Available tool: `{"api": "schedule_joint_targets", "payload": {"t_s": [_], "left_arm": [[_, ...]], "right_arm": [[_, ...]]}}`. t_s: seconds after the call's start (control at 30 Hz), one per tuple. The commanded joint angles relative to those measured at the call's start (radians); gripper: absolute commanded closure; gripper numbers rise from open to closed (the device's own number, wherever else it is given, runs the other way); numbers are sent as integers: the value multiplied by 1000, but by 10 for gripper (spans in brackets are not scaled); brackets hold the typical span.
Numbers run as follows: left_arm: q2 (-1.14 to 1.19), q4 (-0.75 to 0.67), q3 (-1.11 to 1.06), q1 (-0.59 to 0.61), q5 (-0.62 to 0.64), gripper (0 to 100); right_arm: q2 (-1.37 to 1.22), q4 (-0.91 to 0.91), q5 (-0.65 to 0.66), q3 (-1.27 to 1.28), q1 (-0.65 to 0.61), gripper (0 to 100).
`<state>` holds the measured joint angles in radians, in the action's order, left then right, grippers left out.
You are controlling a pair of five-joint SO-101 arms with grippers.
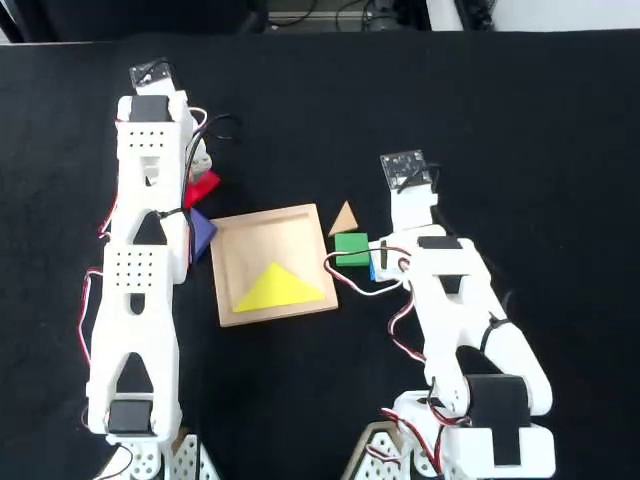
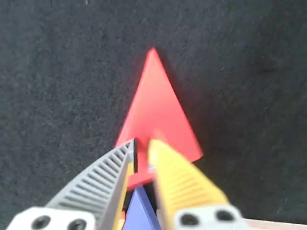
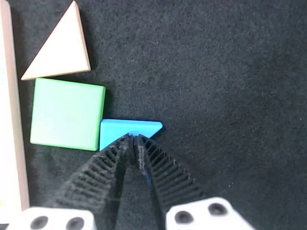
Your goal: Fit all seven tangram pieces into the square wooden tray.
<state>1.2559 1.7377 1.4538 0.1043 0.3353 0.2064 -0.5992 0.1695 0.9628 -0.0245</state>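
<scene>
At the red triangle (image 2: 156, 105), our left gripper (image 2: 141, 154) is narrowed over its top face, at ten o'clock of the wooden tray (image 1: 262, 243). Our right gripper (image 3: 135, 143) rests tips-together over the blue piece (image 3: 139, 127) at three o'clock. We judge pickup is not yet in hand. For now, the triangle lies on the table outside the tray.

high view down over table (image 1: 560, 120), wrist views close above, tray (image 3: 8, 120) edge seemingly shared

Bright, even light; soft shadows
</scene>
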Motion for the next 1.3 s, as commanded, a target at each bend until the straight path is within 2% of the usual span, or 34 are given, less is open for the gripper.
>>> {"api": "schedule_joint_targets", "payload": {"t_s": [0.0, 0.23, 0.33, 0.4, 0.6, 0.83, 1.0, 1.1, 1.2, 1.27], "left_arm": [[-15, 6, 41, 8, -8, 953], [-29, 6, 53, 27, -26, 960], [-61, 25, 110, 35, -215, 865], [-89, 23, 101, 44, -278, 786], [-86, 20, 70, 61, -348, 774], [-11, -54, 58, 39, -348, 762], [-15, 18, 59, 36, -344, 673], [-44, 23, 42, 61, -331, 690], [-75, 23, 18, 88, -244, 723], [-91, 23, 10, 97, -232, 721]], "right_arm": [[-13, -5, 11, -61, -25, 983], [-13, -5, 11, -61, -25, 983], [-13, -5, 11, -61, -25, 983], [-13, -5, 11, -61, -25, 983], [-13, -5, 11, -62, -26, 983], [-13, -5, 11, -61, -26, 983], [-13, -5, 12, -61, -26, 983], [-13, -5, 12, -61, -26, 983], [-13, -5, 12, -62, -26, 983], [-13, -5, 12, -62, -26, 983]]}}
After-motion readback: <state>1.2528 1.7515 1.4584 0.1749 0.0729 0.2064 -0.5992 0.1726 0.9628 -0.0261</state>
